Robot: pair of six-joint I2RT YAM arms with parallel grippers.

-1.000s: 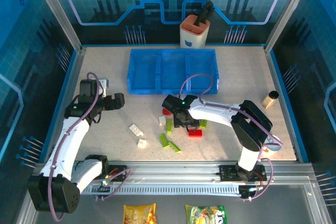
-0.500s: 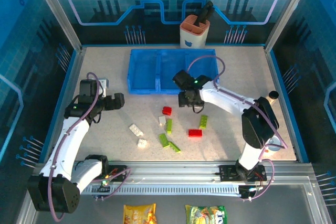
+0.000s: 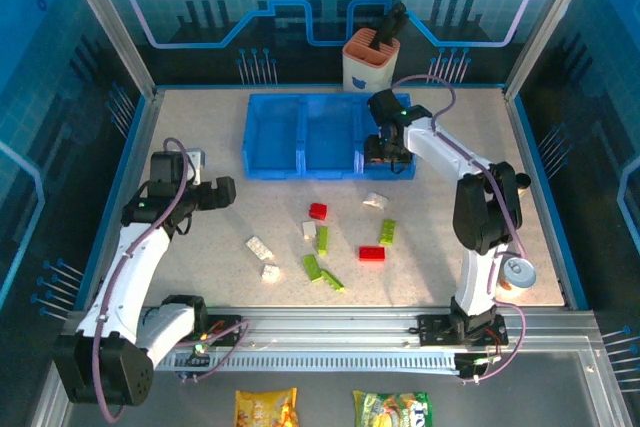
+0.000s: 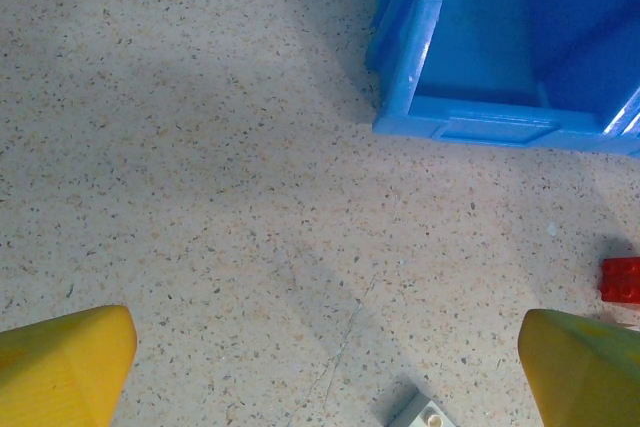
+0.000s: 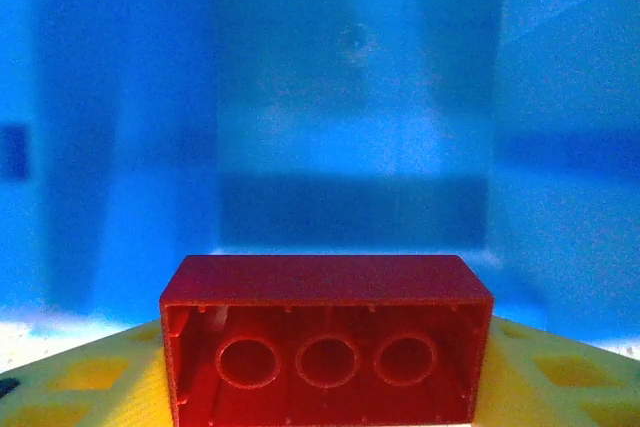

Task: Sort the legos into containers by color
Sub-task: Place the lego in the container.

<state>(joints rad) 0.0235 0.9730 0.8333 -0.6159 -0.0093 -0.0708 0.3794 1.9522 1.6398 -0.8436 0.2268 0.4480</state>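
Nearest the near edge of the table lie two green bricks close together, with two white bricks well to their left. A little farther in sits a flat red brick, with a third green brick just beyond it. Left of these, a fourth green brick lies beside a small white brick. Farther again come a small red brick and a last white brick, both short of the blue tray. Toward the left edge the left gripper hangs above bare table with its jaws spread wide and nothing between them. Its wrist camera shows its yellow fingers at the lower corners and the tray's near left corner ahead. The tray lies across the far half of the table, three compartments side by side. The right gripper hangs over the near part of the right-hand compartment, clamped on a held red brick. Its hollow underside, with three round tubes, faces the wrist camera, with the blue compartment floor beyond. At the far edge, behind the tray, stands an orange-and-white cup holding a black tool
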